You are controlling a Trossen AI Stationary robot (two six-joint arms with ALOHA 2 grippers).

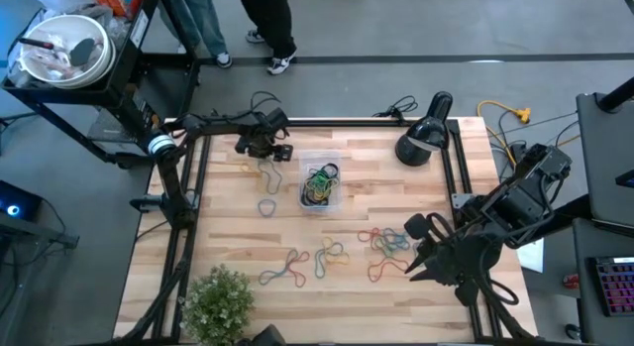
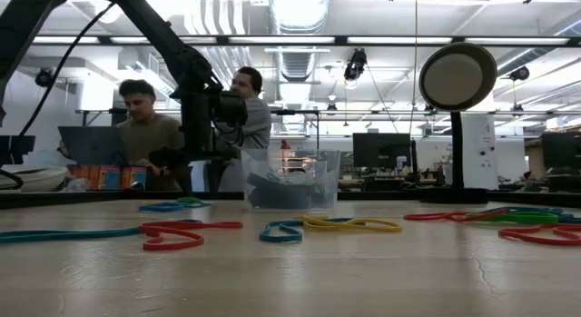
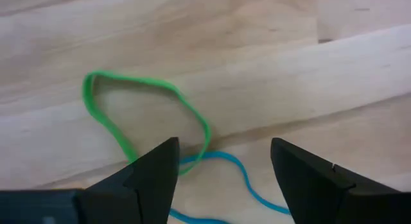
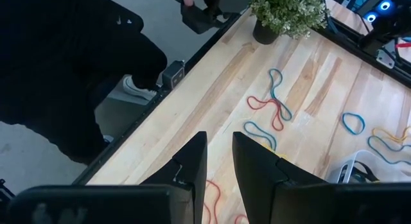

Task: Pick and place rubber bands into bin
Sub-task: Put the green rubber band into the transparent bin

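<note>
Surroundings: table [image 1: 396, 202] of pale wood carried a black lamp [image 1: 426, 138] at its far right, a potted plant [image 1: 218, 301] at its near left corner, and black cables [image 1: 263, 100] along the far edge; two people [image 2: 145, 131] stood beyond the far side.
Bin: the clear bin [image 1: 320, 180] stood on the far middle of the table, holding a tangle of bands.
Rubber bands: loose rubber bands [image 1: 332, 255] lay scattered across the near half; a green band [image 3: 148, 115] crossed a blue band [image 3: 237, 179] under the left arm.
Left claw: the left claw [image 1: 265, 148] hung low over the table just left of the bin, fingers [image 3: 154, 176] spread wide and empty.
Right claw: the right claw [image 1: 428, 249] hovered at the near right, beside the coloured bands, fingers [image 4: 192, 163] nearly closed, a narrow gap between them, gripping nothing.
</note>
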